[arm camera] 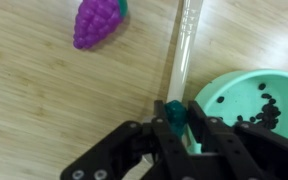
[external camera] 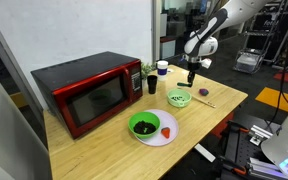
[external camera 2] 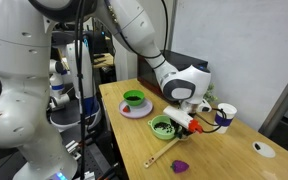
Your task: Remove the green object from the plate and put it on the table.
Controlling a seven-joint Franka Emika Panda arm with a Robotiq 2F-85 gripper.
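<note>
plainly the gripper (arm camera: 174, 128) is clamped on the green object (arm camera: 174, 110), seemingly upright between its fingers, above a pale stick just beside a green bowl (arm camera: 249, 100), well apart from the plate (external camera: 164, 140).

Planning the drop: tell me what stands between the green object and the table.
The gripper holds the green object above the table. A pale stick lies right beneath it, a green bowl beside; bare wood lies toward the purple grapes.
</note>
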